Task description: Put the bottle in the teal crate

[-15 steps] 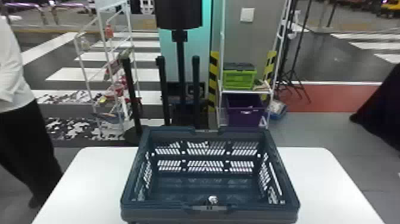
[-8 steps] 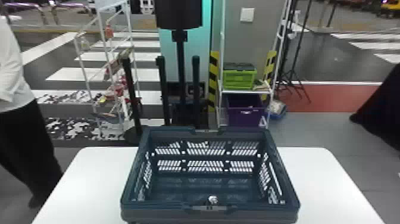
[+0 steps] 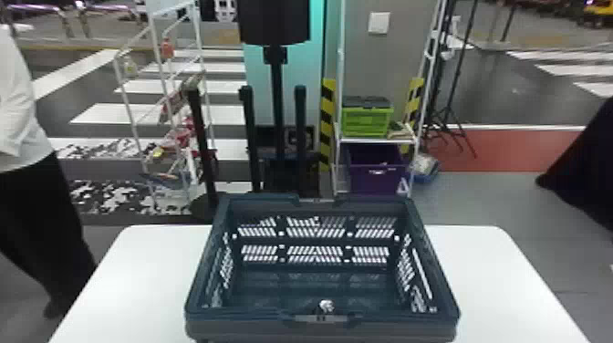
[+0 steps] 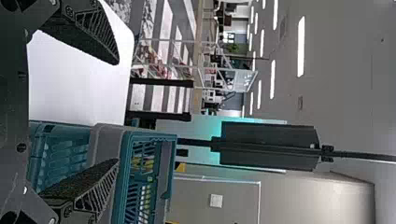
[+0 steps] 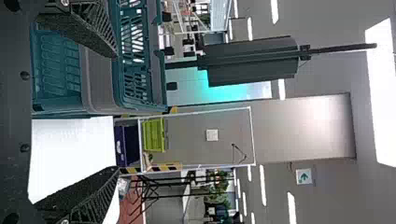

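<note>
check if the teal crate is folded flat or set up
Set up: the teal crate stands on the table, four walls raised around its floor.

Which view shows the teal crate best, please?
The head view, which shows the crate, whole rim included. The left wrist view catches its left end, the right wrist view its right end, both cropped.

And it's bright in here! Ceiling lights (image 5: 384, 93) glare in the right wrist view, the counter (image 3: 492, 278) shines near-white, a panel (image 3: 303, 91) glows teal, and the teal crate (image 3: 314, 285) sits darker inside.
</note>
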Robot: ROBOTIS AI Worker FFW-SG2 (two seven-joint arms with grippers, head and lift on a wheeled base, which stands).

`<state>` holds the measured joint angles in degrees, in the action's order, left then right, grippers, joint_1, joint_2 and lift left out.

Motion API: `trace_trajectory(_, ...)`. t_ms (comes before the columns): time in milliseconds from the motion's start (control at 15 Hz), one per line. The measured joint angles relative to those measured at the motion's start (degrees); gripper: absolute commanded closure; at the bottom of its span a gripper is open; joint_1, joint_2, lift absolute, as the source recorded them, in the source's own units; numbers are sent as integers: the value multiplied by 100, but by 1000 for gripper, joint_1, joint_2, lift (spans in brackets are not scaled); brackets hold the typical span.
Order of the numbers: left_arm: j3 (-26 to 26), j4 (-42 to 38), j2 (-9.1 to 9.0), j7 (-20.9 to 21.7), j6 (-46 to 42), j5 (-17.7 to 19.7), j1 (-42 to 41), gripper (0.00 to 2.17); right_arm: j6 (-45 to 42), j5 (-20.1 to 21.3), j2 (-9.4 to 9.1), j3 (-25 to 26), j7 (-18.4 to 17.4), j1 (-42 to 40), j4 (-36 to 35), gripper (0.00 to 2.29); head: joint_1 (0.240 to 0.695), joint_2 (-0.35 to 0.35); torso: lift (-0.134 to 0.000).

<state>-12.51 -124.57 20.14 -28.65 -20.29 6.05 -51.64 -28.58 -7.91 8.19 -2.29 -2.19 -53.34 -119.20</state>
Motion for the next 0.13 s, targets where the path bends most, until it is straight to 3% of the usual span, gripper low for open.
trace_trajectory(133,-5,1,-8,-1,-14,-15,-15,144,-61,1,-6,5,0,-24,2,26,499,0,0)
